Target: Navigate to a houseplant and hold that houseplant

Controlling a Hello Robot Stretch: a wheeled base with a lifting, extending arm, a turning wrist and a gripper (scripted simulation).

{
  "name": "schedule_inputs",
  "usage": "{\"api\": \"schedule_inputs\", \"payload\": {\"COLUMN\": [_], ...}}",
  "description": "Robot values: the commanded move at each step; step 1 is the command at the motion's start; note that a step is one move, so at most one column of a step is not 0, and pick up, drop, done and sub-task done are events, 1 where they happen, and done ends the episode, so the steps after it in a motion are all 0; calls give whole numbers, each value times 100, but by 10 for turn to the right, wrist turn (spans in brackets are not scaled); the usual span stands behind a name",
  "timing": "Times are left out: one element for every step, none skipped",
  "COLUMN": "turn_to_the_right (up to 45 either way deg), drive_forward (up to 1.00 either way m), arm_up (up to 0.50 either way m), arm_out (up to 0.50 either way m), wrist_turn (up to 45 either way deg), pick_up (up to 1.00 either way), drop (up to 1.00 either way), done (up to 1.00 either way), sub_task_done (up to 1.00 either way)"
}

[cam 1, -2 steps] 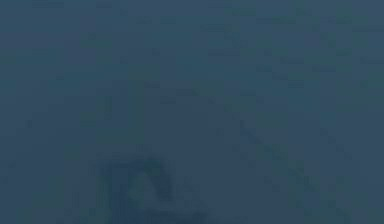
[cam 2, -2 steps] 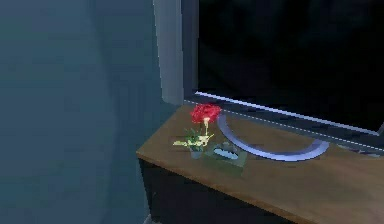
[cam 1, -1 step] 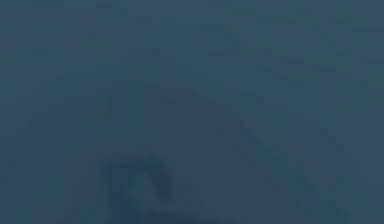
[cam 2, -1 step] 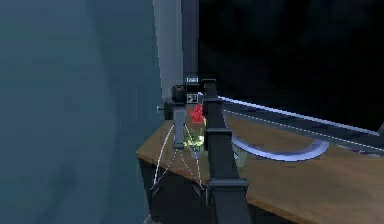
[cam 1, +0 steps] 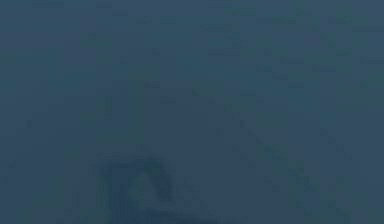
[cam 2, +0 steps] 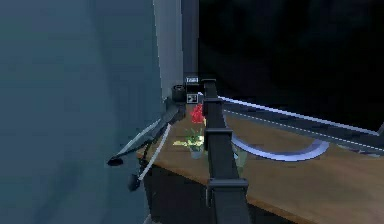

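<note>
Ahead of the robot stands a blue-grey wall [cam 1: 190,90], close up, so the way forward is shut off. Out on the arm's side, a wooden table [cam 2: 300,190] runs along below a dark window [cam 2: 290,50], with a pale upright frame [cam 2: 182,40] at the window's left edge and more blue wall beyond that.

The houseplant [cam 2: 196,118] stands on the table near its left end. It has a red bloom above a spread of green leaves low on the tabletop. The dark arm [cam 2: 225,170] rises straight across the table and covers the plant's right side, so only part of it can be made out.

The end effector [cam 2: 125,172] sits at the arm's far end, its dark body just up and left of the bloom. Its two thin fingers slant down and left, past the table's corner, and the fingertips [cam 2: 115,160] show against bare wall, so it holds nothing. How the fingers are set, I cannot tell.

To the right of the arm a curved pale-blue band [cam 2: 285,155] lies on the tabletop. Behind it a long pale rail [cam 2: 300,118] follows the table's far edge under the window.
</note>
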Motion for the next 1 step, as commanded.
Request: {"api": "schedule_inputs", "payload": {"turn_to_the_right": [0], "drive_forward": [0], "arm_up": [0], "arm_out": [0], "wrist_turn": [450], "pick_up": [0], "drop": [0], "done": [0], "sub_task_done": [0]}}
